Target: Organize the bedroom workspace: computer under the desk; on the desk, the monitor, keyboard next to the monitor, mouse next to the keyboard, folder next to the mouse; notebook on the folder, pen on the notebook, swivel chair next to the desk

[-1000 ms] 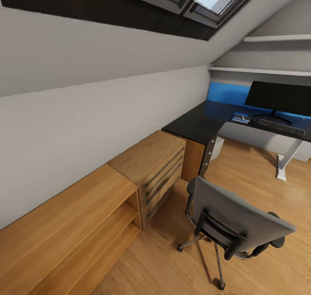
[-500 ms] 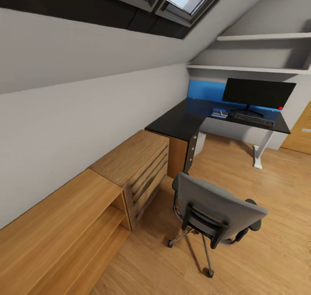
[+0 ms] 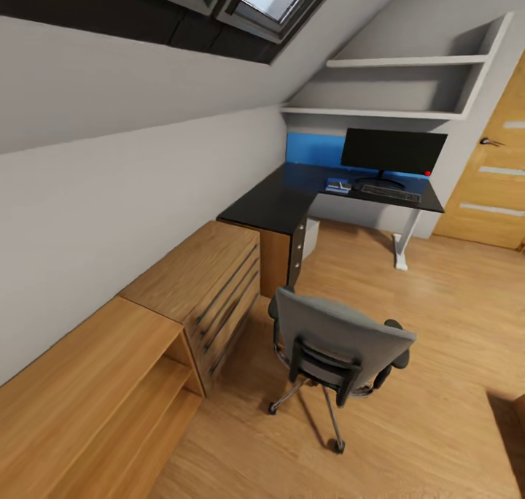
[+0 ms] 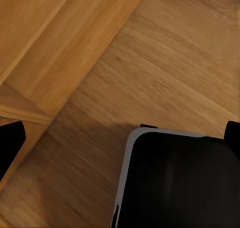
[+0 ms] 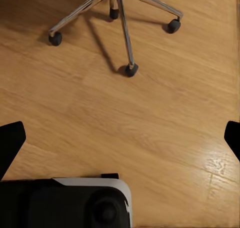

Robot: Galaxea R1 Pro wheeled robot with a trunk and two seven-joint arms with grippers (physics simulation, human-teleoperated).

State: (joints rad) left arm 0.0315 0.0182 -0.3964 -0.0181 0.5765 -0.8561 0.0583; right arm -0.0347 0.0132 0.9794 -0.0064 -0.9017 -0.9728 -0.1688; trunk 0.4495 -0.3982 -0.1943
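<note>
The robot is on its way into the bedroom, so the step in hand looks like the approach to the swivel chair point(image 3: 337, 353), which stands on the wood floor point(image 3: 445, 382) at about 6 o'clock in the head view, its grey back turned toward the camera so the seat, and any folder on it, is hidden. The tabletop point(image 3: 271, 206) runs off at about 1 o'clock, well apart from the chair; on its far wing the monitor point(image 3: 394, 151) stands upright with the keyboard point(image 3: 390, 192) just in front of it, and a small flat stack point(image 3: 337, 186), perhaps the notebook or papers, lies beside the keyboard, too small to tell. I cannot make out the mouse, pen or computer. Along the wall at 8 o'clock stand a drawer chest point(image 3: 211, 284) with its drawers shut and an open shelf unit point(image 3: 109, 404) whose visible compartment appears to hold nothing. In the right wrist view the chair's star base point(image 5: 117, 18) and casters rest on the floor; both wrist views show dark fingertips at the two opposite frame edges, so both pairs of jaws are spread wide and grip nothing. The next move likely calls for rolling round the chair to bring its seat into view before reaching.
</note>
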